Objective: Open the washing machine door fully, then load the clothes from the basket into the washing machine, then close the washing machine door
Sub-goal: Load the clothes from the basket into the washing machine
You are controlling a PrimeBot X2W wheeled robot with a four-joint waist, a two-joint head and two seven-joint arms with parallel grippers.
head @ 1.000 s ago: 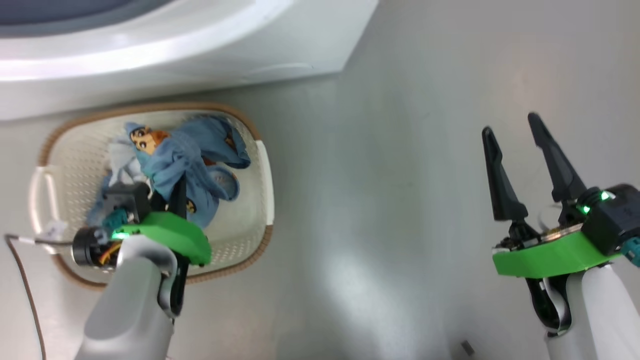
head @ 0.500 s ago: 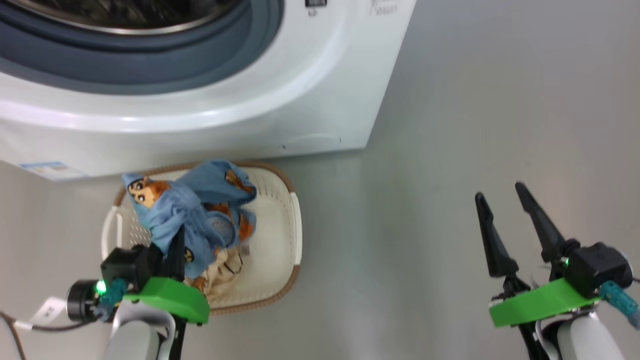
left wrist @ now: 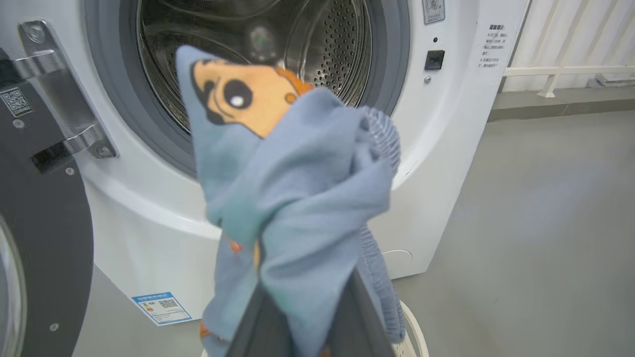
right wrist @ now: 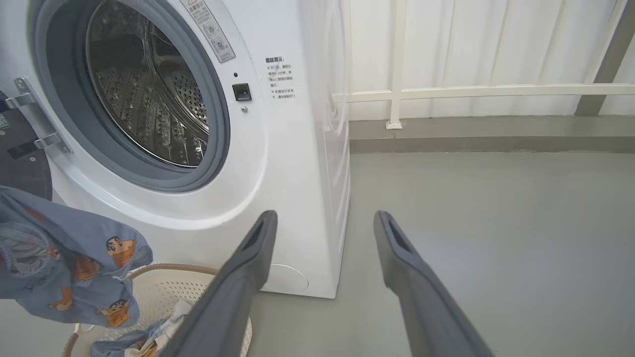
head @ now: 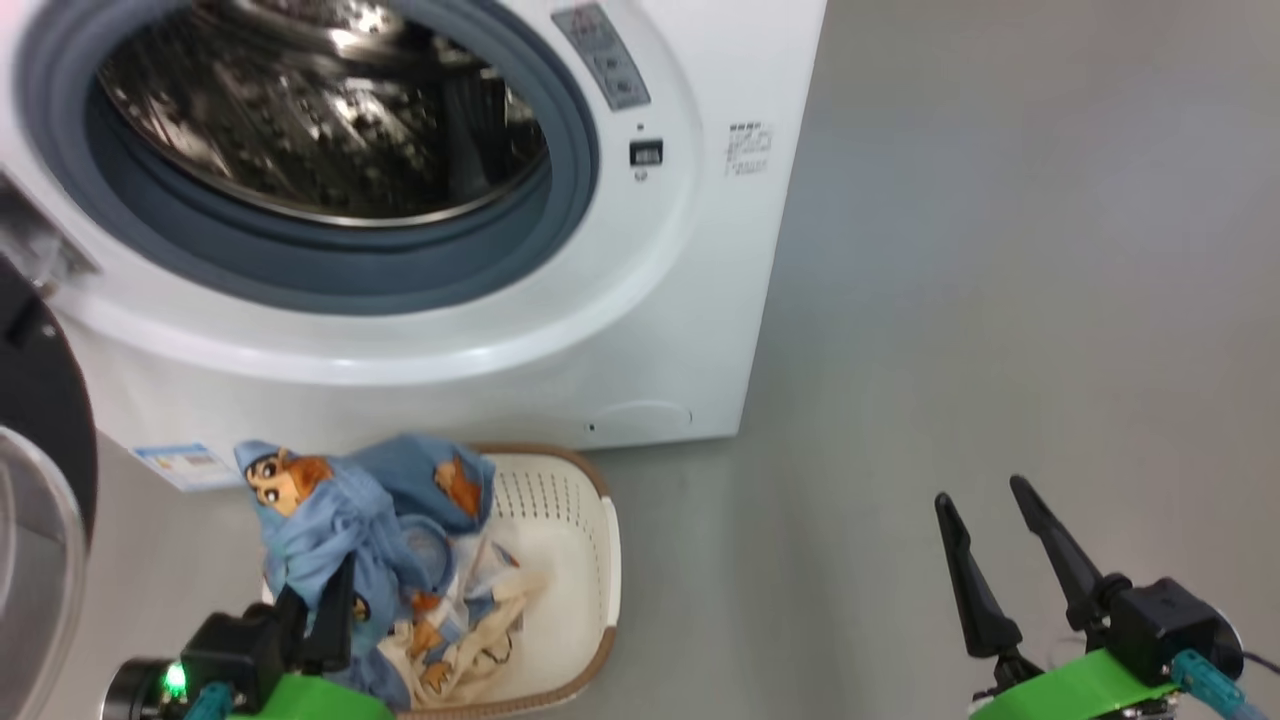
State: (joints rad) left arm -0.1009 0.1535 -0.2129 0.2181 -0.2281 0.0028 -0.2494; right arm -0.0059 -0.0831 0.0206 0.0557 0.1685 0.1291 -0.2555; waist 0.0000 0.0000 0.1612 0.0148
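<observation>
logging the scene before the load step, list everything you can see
washing machine: one, white, steel drum, straight ahead
washing machine door: one, black ring, swung open at left
clothes: one bundle, blue with orange figures plus cream, partly out of the basket
basket: one, cream, brown rim, floor before the machine
label sticker: one, blue, machine's lower left corner
railing: one, white, background right of the machine
left tool: one, dark, shut on the clothes
right tool: one, dark, open, over the floor

Blue clothes (head: pixel 345 515) with orange-brown cartoon figures (cream cloth too), brown-rimmed cream basket (head: pixel 575 560), white washing machine (head: pixel 660 330).
</observation>
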